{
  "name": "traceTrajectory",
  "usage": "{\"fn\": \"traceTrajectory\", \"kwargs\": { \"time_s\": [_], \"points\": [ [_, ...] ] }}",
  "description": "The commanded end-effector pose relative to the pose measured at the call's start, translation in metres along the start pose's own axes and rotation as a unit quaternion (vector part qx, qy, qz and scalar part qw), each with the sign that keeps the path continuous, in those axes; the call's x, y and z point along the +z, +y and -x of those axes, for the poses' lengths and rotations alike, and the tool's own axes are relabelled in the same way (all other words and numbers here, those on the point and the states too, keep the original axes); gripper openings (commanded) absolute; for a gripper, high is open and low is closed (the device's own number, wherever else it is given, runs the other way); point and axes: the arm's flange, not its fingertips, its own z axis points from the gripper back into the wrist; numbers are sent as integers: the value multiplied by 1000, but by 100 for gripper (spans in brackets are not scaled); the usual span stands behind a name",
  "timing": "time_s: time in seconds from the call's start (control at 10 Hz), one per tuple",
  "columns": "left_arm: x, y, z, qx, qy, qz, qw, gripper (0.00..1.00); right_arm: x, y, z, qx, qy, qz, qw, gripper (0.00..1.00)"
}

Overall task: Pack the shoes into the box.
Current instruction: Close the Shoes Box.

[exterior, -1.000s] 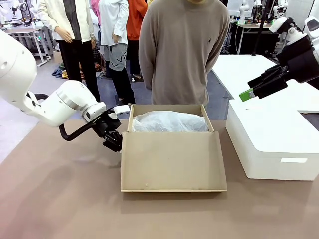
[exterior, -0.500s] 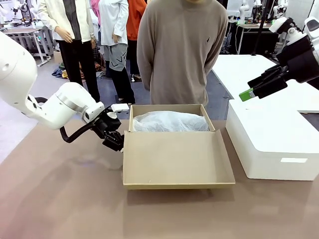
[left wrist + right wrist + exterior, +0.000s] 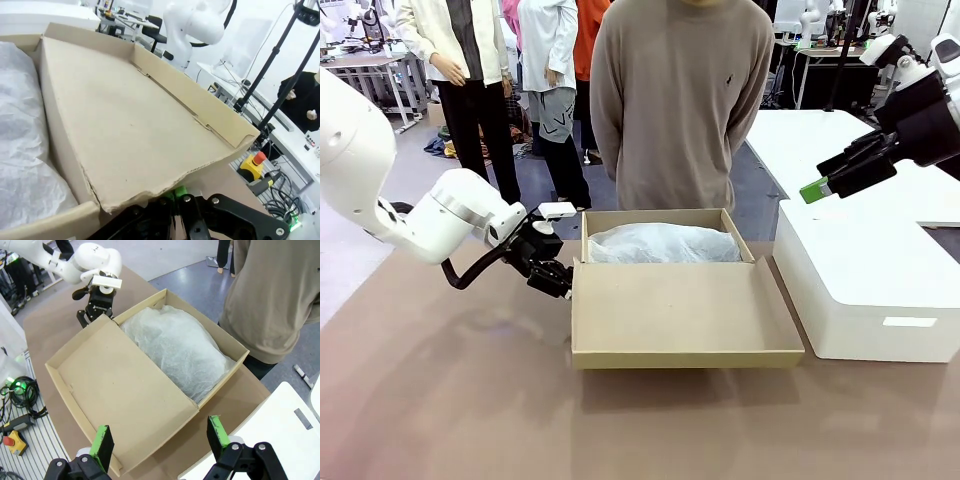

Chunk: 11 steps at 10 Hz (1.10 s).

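Your left gripper (image 3: 553, 279), centre-left of the frame, is clenched on the left edge of the lid (image 3: 680, 310), which tilts up off the table (image 3: 450, 400); the box (image 3: 660, 222) sits mid-frame, white tissue paper (image 3: 662, 243) inside; your right gripper (image 3: 817, 187), upper right, hangs released above the white box (image 3: 860, 290).

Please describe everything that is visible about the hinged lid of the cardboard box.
The lid is a flat tan-brown cardboard tray with low raised walls along its edges, plain inside. It is open and hinged to the near wall of the box, raised off the table toward the camera. The left tool is shut on its left edge, where the cardboard looks slightly torn. White tissue paper fills the box behind it. The right tool hangs apart, open.
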Motion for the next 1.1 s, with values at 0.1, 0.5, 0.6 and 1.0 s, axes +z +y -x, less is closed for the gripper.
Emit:
{"fn": "traceTrajectory", "kwargs": {
  "time_s": [0.1,0.5,0.6,1.0],
  "points": [
    [2,-6,-8,-15,-55,10,998,0,0,-1,0,-1,-2,0,1000,100],
    [6,-16,-15,-11,-102,8,995,0,0,-1,0,-1,-2,0,1000,100],
    [9,-19,-17,-10,-107,-10,994,0,0,-1,0,-1,-2,0,1000,100],
    [15,-39,-35,-31,-126,-77,989,0,0,-1,0,-1,-2,0,1000,100]
  ]
}}
